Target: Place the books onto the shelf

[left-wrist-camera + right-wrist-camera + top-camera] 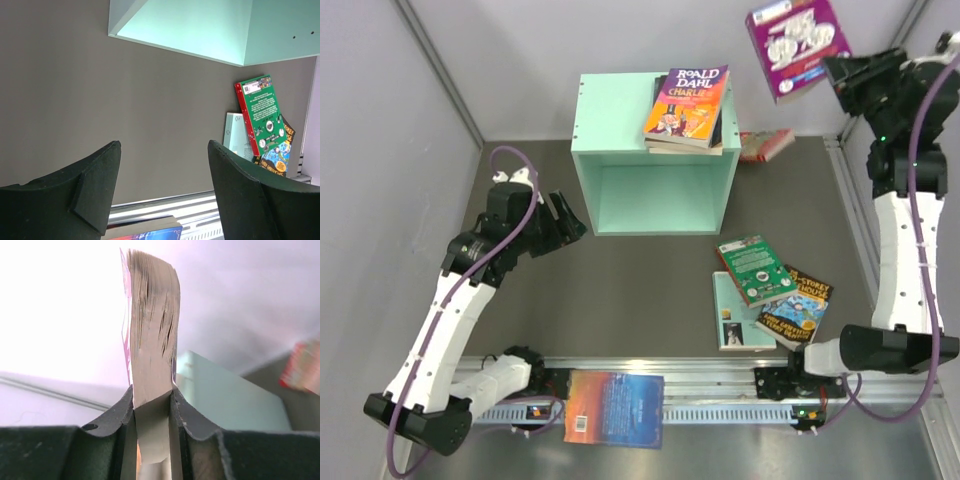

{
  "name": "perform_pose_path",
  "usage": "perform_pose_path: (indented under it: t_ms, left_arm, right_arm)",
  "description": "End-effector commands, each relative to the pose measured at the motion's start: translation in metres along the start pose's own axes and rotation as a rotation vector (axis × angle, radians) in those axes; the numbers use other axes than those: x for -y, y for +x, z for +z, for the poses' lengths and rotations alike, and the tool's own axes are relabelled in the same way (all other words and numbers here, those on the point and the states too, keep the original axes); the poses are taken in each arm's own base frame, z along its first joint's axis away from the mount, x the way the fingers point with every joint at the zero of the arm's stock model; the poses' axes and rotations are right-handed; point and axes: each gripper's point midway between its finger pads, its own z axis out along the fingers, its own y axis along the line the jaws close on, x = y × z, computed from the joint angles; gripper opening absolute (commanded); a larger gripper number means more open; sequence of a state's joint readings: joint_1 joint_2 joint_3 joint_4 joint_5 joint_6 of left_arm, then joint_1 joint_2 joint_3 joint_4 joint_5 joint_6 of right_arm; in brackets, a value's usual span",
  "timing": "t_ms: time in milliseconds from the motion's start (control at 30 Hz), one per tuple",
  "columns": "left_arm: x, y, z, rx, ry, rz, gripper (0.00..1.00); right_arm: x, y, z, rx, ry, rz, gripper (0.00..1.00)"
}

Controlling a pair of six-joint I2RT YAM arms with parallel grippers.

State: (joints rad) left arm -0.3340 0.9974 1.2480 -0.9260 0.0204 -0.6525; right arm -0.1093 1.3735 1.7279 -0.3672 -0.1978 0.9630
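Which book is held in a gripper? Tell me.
The purple book, pinched in the right gripper, up in the air; the rest lie on the shelf, the table or the near rail.

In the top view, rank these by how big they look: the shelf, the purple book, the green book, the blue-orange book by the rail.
1. shelf, clearly largest.
2-3. blue-orange book and purple book look about alike; the purple one is held up nearer the camera, so I won't rank them.
4. green book, smallest.

shelf (610, 110): matt painted wood | purple book (797, 45): glossy cover, rough paper page edges | table (620, 290): matt grey surface
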Motion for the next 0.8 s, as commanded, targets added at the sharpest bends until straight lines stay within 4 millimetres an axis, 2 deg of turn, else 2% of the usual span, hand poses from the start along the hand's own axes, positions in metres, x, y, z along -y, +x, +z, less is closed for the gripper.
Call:
perform_pose_path:
  t_ms: [0,133,233,300,367,433,467,500,533,567,600,633,667,700,733,767]
  left_arm:
    - [0.012,-0.007,0.000,0.026,0.060,0.006,0.75]
    - [0.012,-0.007,-0.001,0.030,0.065,0.008,0.75]
    - [0.011,-0.005,-0.003,0.033,0.064,0.003,0.75]
    - [0.011,-0.003,-0.002,0.029,0.068,0.002,0.75]
    - [0.010,-0.002,-0.001,0.027,0.067,0.002,0.74]
    - [0.010,-0.003,-0.002,0.029,0.068,0.002,0.74]
    - [0.011,-0.003,-0.001,0.029,0.069,0.002,0.74]
    - [0.012,-0.005,-0.002,0.033,0.071,0.000,0.74]
    - [0.012,-0.005,-0.002,0.033,0.073,0.002,0.74]
    - [0.014,-0.006,-0.003,0.035,0.077,0.001,0.74]
    - [0.014,-0.007,-0.003,0.037,0.076,0.002,0.74]
    - [0.015,-0.009,-0.005,0.043,0.079,0.002,0.74]
    - [0.015,-0.008,-0.006,0.041,0.076,0.001,0.74]
    - [0.014,-0.009,-0.008,0.042,0.074,0.004,0.74]
    - [0.014,-0.009,-0.009,0.045,0.073,0.004,0.74]
    - [0.012,-0.008,-0.011,0.045,0.069,0.003,0.74]
  right_arm:
    - [-0.089,-0.048,-0.027,0.140,-0.188,-0.018,0.00]
    - [-0.116,-0.060,-0.038,0.158,-0.242,-0.002,0.00]
    - [-0.135,-0.059,-0.046,0.162,-0.302,0.041,0.00]
    - [-0.155,-0.056,-0.053,0.161,-0.364,0.073,0.00]
    - [-0.172,-0.041,-0.056,0.144,-0.389,0.113,0.00]
    - [-0.173,-0.034,-0.055,0.159,-0.370,0.159,0.00]
    - [-0.183,-0.025,-0.058,0.149,-0.391,0.222,0.00]
    - [-0.178,-0.012,-0.055,0.135,-0.371,0.253,0.00]
    - [-0.176,-0.014,-0.054,0.179,-0.338,0.294,0.00]
    - [-0.184,0.006,-0.057,0.145,-0.333,0.319,0.00]
    - [-0.184,0.015,-0.055,0.143,-0.297,0.320,0.00]
    - [-0.178,0.015,-0.051,0.191,-0.239,0.324,0.00]
    - [-0.185,0.032,-0.054,0.164,-0.223,0.322,0.00]
    - [-0.181,0.042,-0.048,0.158,-0.168,0.310,0.00]
    - [-0.179,0.041,-0.046,0.197,-0.132,0.315,0.00]
    - [-0.183,0.055,-0.047,0.177,-0.123,0.315,0.00]
